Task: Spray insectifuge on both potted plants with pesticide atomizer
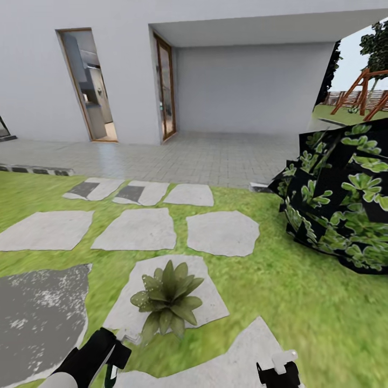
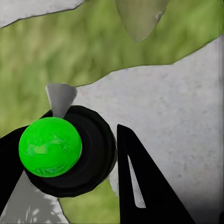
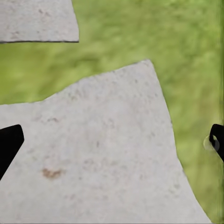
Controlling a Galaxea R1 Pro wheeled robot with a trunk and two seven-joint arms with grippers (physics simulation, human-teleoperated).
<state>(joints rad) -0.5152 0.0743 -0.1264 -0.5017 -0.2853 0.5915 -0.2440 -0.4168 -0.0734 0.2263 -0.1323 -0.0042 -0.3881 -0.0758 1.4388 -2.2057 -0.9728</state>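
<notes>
From the head view, one potted plant (image 1: 167, 299), a low rosette of pointed green leaves, sits on a pale stepping stone (image 1: 207, 302) in the lawn (image 1: 280, 280) of the garden; its pot is hidden under the leaves. More stones lie in rows beyond it toward a paved terrace (image 1: 205, 153) and a white house wall (image 1: 32, 70) with two doorways. A big dark striped-leaf shrub (image 1: 342, 205) stands at the lawn's right side. The left gripper (image 1: 110, 353) shows at the bottom edge just beside the rosette's near leaves, and the right gripper (image 1: 280, 372) hangs over another stone near the bottom right.

The left wrist view adds what the head view hides: the pesticide atomizer (image 2: 51, 147), seen from above as a bright green cap on a round black body, sits clamped between the two dark fingers (image 2: 140, 186), above grass and a stone edge, with a leaf tip (image 2: 140, 16) ahead.

The right wrist view looks straight down on a stone (image 3: 98, 158) and grass, with the fingertips (image 3: 9, 142) spread wide at either side and nothing between them.
</notes>
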